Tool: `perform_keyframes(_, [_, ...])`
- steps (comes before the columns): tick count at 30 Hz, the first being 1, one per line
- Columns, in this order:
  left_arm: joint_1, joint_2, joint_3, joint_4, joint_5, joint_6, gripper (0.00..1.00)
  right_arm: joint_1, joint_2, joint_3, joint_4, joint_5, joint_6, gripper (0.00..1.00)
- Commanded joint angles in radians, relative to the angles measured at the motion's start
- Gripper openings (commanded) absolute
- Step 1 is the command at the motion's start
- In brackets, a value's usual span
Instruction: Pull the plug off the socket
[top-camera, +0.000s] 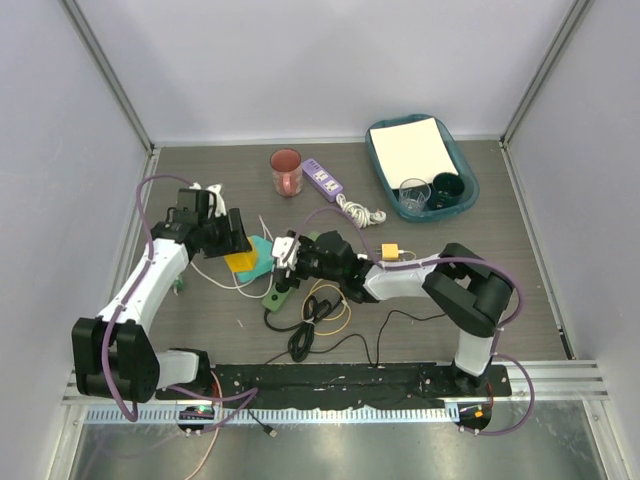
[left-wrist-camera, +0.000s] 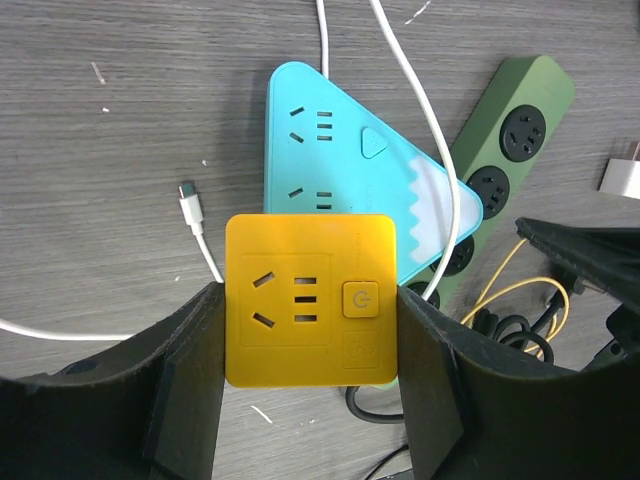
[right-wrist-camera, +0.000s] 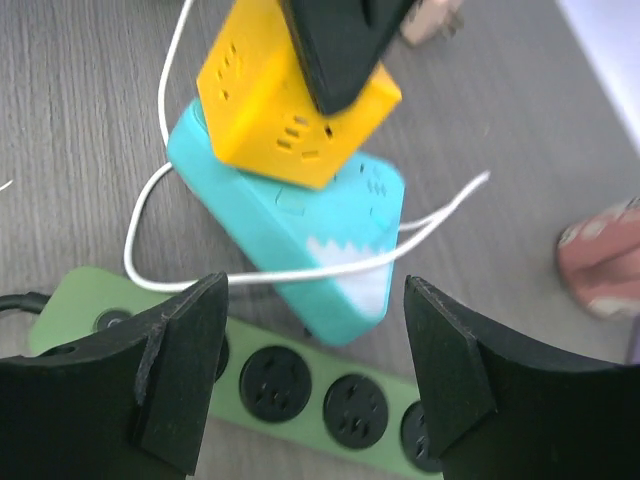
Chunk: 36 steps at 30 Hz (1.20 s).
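My left end effector (left-wrist-camera: 310, 305) squeezes the yellow cube (left-wrist-camera: 290, 250), beside the green socket strip (left-wrist-camera: 510, 130). The blue-and-white socket (left-wrist-camera: 330, 150) has one corner above that strip. My right end effector (right-wrist-camera: 315, 290) hangs wide open and empty over the strip.

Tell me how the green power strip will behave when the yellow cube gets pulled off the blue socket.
The green strip looks long, thin and light, lying loose on the table, but it would probably stay there, as the blue socket is not plugged into it. Its moulded body should stay stiff, not bend.
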Motion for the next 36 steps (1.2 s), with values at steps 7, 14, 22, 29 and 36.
perform_keyframes(7, [0.017, 0.003, 0.083, -0.020, 0.042, 0.009, 0.00, 0.072, 0.098, 0.094, 0.094, 0.011, -0.376, 0.72])
perform_keyframes(14, [0.017, 0.017, 0.088, -0.028, 0.050, 0.003, 0.00, 0.098, 0.213, 0.192, -0.024, 0.058, -0.463, 0.68])
perform_keyframes(22, [0.020, 0.032, 0.145, -0.070, 0.002, -0.010, 0.00, 0.116, 0.339, 0.223, 0.026, 0.178, -0.562, 0.11])
perform_keyframes(29, [0.020, 0.081, 0.246, -0.136, -0.062, 0.009, 0.00, 0.136, 0.385, 0.245, -0.032, 0.232, -0.657, 0.01])
perform_keyframes(36, [0.016, 0.106, 0.195, -0.116, -0.090, 0.012, 0.00, 0.159, 0.405, 0.254, -0.077, 0.318, -0.790, 0.01])
